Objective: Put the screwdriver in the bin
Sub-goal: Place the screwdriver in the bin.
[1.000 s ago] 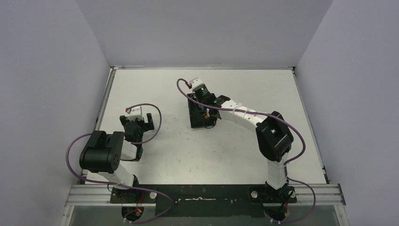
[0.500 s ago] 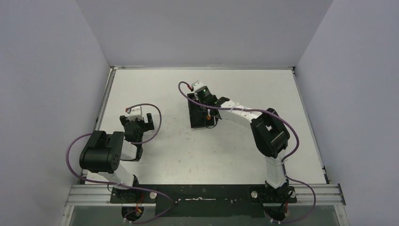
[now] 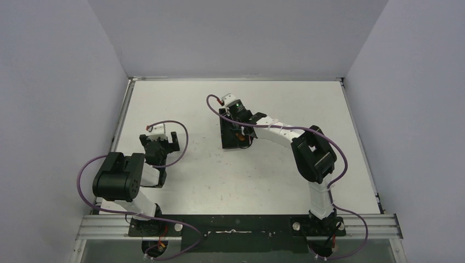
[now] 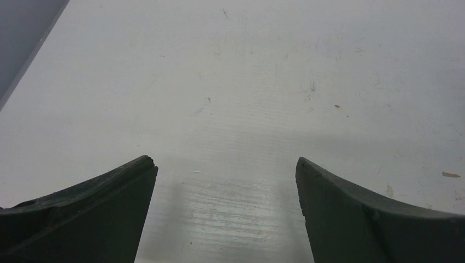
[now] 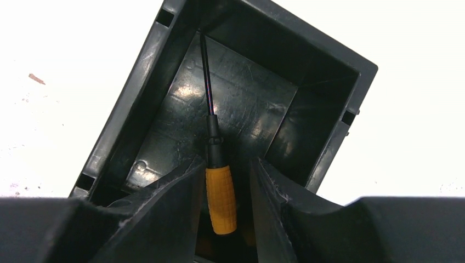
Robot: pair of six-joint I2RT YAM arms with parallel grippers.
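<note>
The black bin point(image 5: 329, 147) fills the right wrist view, and it sits mid-table point(image 3: 227, 140) in the top view. Inside it is the screwdriver point(image 5: 220, 198): the orange handle is nearest me, and the thin dark shaft runs to the bin's far left corner. My right gripper point(image 5: 227, 163) reaches down into the bin with its fingers either side of the handle. They stand slightly apart, and a dark gap shows on the handle's right side. My left gripper point(image 4: 225, 164) is open over bare table, at the left point(image 3: 166, 141) in the top view.
White table point(image 3: 285, 181) inside grey walls on three sides. A raised rail runs along the left edge point(image 3: 123, 112). The right arm's elbow point(image 3: 312, 153) stands high just right of the bin.
The right gripper's fingers have parted a little around the screwdriver handle. The right arm's elbow has shifted slightly left. The left arm has not moved.
</note>
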